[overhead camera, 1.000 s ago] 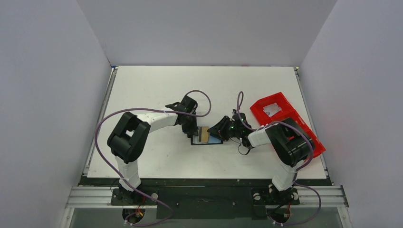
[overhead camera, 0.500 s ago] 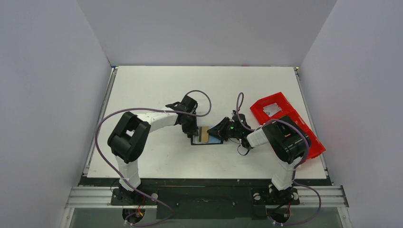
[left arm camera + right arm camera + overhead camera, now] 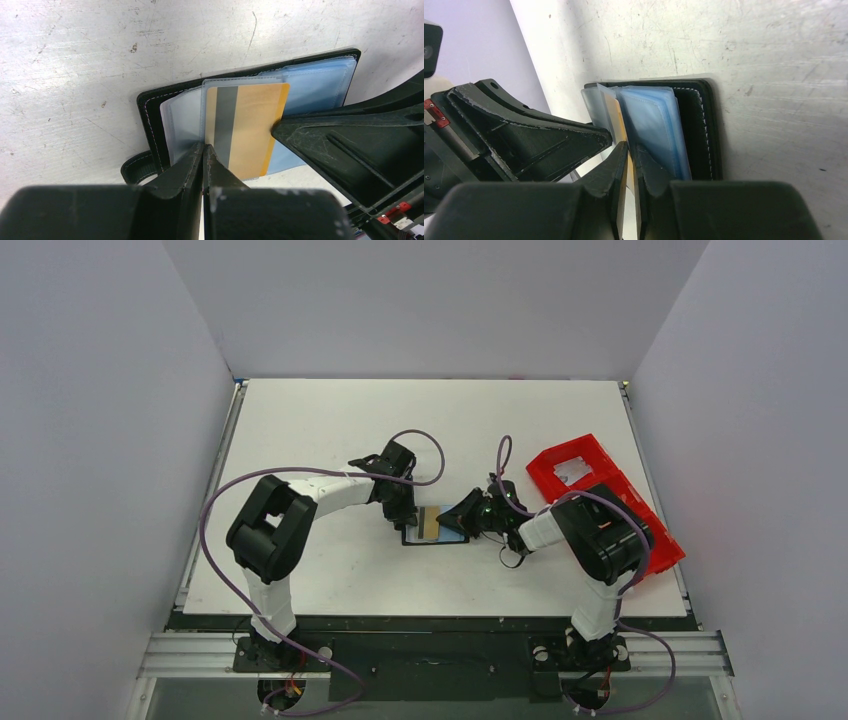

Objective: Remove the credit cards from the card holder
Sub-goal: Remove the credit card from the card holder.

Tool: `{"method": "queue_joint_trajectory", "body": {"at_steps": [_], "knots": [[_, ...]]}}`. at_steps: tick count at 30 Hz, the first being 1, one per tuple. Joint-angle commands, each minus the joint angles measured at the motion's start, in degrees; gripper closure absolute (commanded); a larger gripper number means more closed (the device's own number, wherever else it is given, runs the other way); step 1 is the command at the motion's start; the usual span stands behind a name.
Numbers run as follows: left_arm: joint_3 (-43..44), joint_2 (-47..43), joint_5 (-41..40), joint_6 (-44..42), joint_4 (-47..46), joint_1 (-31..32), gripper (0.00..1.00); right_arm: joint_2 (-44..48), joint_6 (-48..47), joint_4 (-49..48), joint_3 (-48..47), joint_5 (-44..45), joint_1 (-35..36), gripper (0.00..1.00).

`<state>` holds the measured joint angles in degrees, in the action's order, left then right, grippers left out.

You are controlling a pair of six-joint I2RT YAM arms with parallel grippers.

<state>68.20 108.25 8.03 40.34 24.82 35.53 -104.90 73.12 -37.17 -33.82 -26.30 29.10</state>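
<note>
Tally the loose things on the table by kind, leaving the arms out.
black folding card holder: 1
orange card with a grey stripe: 1
red plastic compartment tray: 1
Total: 3
Any other cards inside the holder are hidden.

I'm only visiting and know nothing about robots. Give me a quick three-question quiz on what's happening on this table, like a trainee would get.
1. True or false: the card holder lies open on the table.
2. What colour is the card showing in its clear sleeve? A green, B orange, C purple.
3. Which arm's gripper has that card's edge between its fingers?

Key: 1 true. 2 B. 3 the right gripper.
</note>
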Motion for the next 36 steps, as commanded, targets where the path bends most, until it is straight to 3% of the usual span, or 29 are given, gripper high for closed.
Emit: {"method": "queue_joint_trajectory", "body": {"at_steps": [1,6,36], "knots": [[-0.25,3.10,-1.49,-0.10,2.15,0.33,1.00,-0.91,-1.15,-0.39,-0.55,1.50,0.73,0.94],[-0.40,3.15,-1.48,-0.13,2.18,0.33,1.00,-0.70,-1.57,0.02,-0.47,1.52,0.43,1.00],[-0.80,1.92,-1.72,-0.59,2.67,-1.06,1.00,10.51,-11.49,15.31,-0.24,4.16,-5.02,1.00]]}}
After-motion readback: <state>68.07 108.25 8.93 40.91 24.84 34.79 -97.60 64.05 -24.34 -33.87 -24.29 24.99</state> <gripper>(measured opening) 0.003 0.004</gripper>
